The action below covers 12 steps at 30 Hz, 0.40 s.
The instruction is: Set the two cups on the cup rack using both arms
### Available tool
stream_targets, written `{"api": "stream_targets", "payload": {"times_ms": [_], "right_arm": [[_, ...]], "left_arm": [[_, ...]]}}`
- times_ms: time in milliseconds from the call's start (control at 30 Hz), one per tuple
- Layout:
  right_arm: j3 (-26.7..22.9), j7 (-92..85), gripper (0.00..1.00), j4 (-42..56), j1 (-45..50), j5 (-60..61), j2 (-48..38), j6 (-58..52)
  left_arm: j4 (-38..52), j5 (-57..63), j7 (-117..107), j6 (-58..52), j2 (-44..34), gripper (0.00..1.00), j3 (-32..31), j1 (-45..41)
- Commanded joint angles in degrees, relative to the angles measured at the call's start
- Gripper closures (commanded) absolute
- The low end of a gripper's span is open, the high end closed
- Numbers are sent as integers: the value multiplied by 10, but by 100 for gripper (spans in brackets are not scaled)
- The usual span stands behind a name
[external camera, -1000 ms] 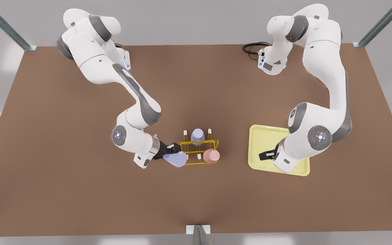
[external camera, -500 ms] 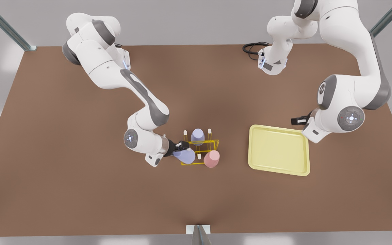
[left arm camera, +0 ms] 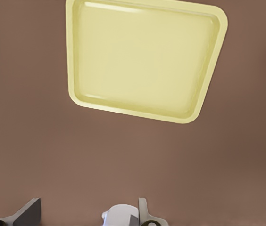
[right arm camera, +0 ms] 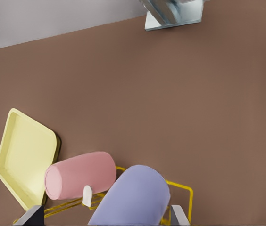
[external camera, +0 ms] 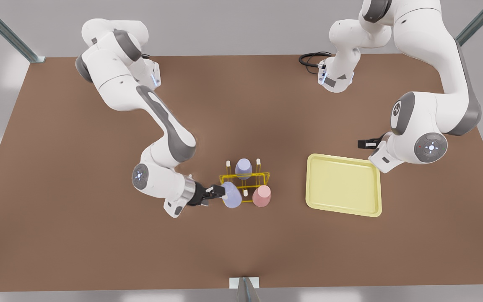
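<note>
Brown table (external camera: 78, 188) is seen across the whole front view. At lower left of centre in that view, the right gripper (external camera: 220, 192) is held level, pointing toward the front view's right. Its fingers are spread wide. The lavender-blue cup (external camera: 232, 196) lies just ahead of the fingertips, tilted, over the lower left corner of the yellow rack (external camera: 262, 174). In the right wrist view the cup is seen between the two fingers, with a clear gap left at one finger (right arm camera: 31, 216), so it is not clamped.

Just to the right of it in the front view, the pink cup (external camera: 261, 196) is seated at the rack's lower right corner. A paler cup (external camera: 243, 167) is set at the rack's upper edge, between two white-tipped pegs.

Further right in the front view, a pale yellow tray (external camera: 344, 184) lies flat on the table, well apart from the rack. Above the tray's upper right corner, the left gripper (external camera: 361, 144) is held raised, with its fingers parted and nothing between them.
</note>
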Motion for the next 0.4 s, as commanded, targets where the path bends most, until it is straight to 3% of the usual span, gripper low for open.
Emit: {"api": "stream_targets", "payload": {"times_ms": [0, 33, 67, 167, 233, 367], "right_arm": [[-42, -4, 0, 10, -19, -147, -16, -232], [-104, -7, 0, 11, -34, -278, -32, -285], [-141, -15, 0, 12, -51, -278, -71, -323], [-142, -46, 0, 6, -71, -276, -194, -443], [-138, -37, 0, -86, -95, -268, -317, -447], [-137, -37, 0, -158, -115, -263, -394, -439]], "left_arm": [[3, -4, 43, -4, -1, 0, 0, 6], [3, -20, 43, -11, 0, 0, 1, 9], [3, -20, 43, -11, 0, 0, 2, 9], [3, -19, 44, -11, 0, 0, 2, 9], [3, -19, 44, -11, 0, 0, 2, 9], [3, -19, 44, -12, 0, 0, 2, 8]]}}
